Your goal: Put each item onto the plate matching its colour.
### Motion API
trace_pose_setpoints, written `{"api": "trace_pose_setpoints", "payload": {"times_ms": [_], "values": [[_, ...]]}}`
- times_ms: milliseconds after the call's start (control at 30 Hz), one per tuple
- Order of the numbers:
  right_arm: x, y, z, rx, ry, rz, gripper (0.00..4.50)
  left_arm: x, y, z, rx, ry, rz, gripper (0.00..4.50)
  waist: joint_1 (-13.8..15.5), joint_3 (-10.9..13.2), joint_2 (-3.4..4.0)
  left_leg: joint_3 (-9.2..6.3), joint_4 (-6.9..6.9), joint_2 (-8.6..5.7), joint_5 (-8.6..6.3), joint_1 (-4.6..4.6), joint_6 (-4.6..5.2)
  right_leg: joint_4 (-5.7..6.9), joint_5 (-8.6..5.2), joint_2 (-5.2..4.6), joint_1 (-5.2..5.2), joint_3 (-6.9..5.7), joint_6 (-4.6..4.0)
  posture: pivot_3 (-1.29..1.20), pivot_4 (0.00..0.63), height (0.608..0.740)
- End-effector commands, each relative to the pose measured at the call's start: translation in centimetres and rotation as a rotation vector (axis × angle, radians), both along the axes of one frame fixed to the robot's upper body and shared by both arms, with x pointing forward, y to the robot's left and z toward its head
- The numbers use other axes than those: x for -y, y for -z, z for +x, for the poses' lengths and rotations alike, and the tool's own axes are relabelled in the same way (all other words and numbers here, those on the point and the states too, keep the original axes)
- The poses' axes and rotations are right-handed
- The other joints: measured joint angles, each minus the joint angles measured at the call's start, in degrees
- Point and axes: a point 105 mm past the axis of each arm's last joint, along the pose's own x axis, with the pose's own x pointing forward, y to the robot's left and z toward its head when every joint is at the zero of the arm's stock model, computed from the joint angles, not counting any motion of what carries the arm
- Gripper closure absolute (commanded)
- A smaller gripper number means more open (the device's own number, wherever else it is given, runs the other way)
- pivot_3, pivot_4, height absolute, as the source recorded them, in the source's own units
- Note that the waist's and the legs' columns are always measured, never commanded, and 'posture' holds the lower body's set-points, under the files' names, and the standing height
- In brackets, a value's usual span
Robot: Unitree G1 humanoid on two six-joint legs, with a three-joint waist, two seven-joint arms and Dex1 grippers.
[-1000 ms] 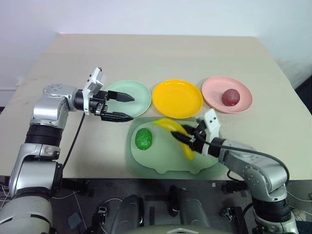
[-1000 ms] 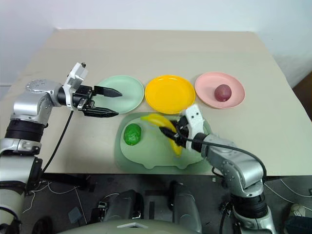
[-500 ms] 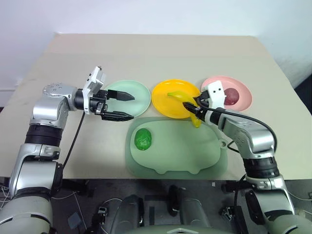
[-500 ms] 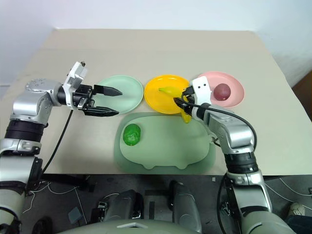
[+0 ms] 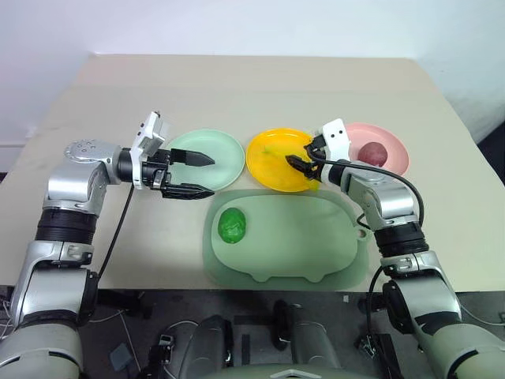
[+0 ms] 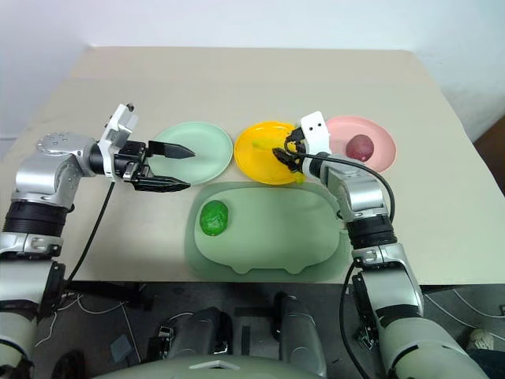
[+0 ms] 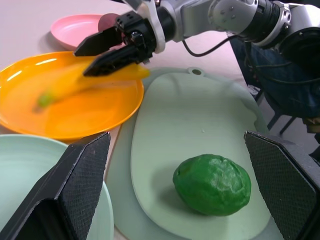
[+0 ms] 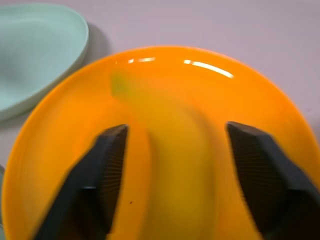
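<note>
Desk (image 5: 260, 87) holds the yellow plate (image 5: 272, 175), where the right tool (image 8: 172, 175), jaws apart, is dropping the banana (image 8: 175, 145); next the wide-open left tool (image 5: 193, 174) should likely grab the green fruit (image 5: 232, 225) on the mat (image 5: 316, 245).

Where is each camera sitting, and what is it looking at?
Head views: from the robot's head, looking down at the table, three plates and both arms.
Left wrist view: from the left arm, past its open left pincer at the green fruit on the mat.
Right wrist view: from the right arm, between the open right pincer at the banana.
Shared: both wrist views show the yellow plate.
</note>
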Motion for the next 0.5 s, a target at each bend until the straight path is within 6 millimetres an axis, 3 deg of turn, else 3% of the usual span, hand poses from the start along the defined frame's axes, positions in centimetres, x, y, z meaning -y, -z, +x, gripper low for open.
{"api": "trace_pose_setpoints", "payload": {"times_ms": [33, 167, 300, 433, 500], "values": [[-0.7, -2.0, 0.1, 0.041, -0.038, 0.085, 0.05, -0.2, -1.3, -0.2, 0.051, 0.006, -0.012, 0.00, -0.07, 0.00, 0.01, 0.00, 0.00, 0.00, 0.02, 0.00, -0.04, 0.00, 0.00, 0.00, 0.00, 0.00, 0.00, 0.00, 0.150, 0.740], [-0.8, -3.2, -0.6, 0.070, -0.086, 0.156, 0.05, -0.1, -1.2, -0.2, 0.047, 0.011, -0.014, 0.00, -0.09, 0.01, 0.01, 0.01, -0.01, 0.01, 0.11, 0.00, -0.20, 0.00, 0.00, 0.01, -0.01, 0.00, 0.00, 0.00, 0.150, 0.740], [0.6, -5.2, -1.0, 0.170, -0.083, 0.189, 0.05, 0.0, -1.2, -0.2, 0.048, 0.013, -0.016, 0.00, 0.00, 0.01, 0.02, 0.00, 0.00, 0.01, 0.11, 0.00, -0.19, 0.00, 0.00, 0.01, -0.01, 0.00, 0.00, 0.00, 0.150, 0.740], [2.5, -6.4, -2.5, 0.243, -0.148, 0.155, 0.05, 0.0, -1.2, -0.1, 0.048, 0.014, -0.021, 0.00, 0.18, 0.01, 0.02, -0.01, -0.01, 0.00, 0.11, -0.02, -0.19, -0.01, 0.00, 0.00, -0.01, 0.00, 0.00, 0.00, 0.150, 0.740], [2.7, -6.2, -4.3, 0.190, -0.285, 0.177, 0.05, 0.0, -1.2, -0.1, 0.046, 0.013, -0.023, 0.00, 0.17, 0.01, 0.02, 0.00, 0.00, -0.01, 0.09, -0.02, -0.17, -0.02, 0.00, -0.01, 0.00, 0.00, 0.01, 0.00, 0.150, 0.740]]}}
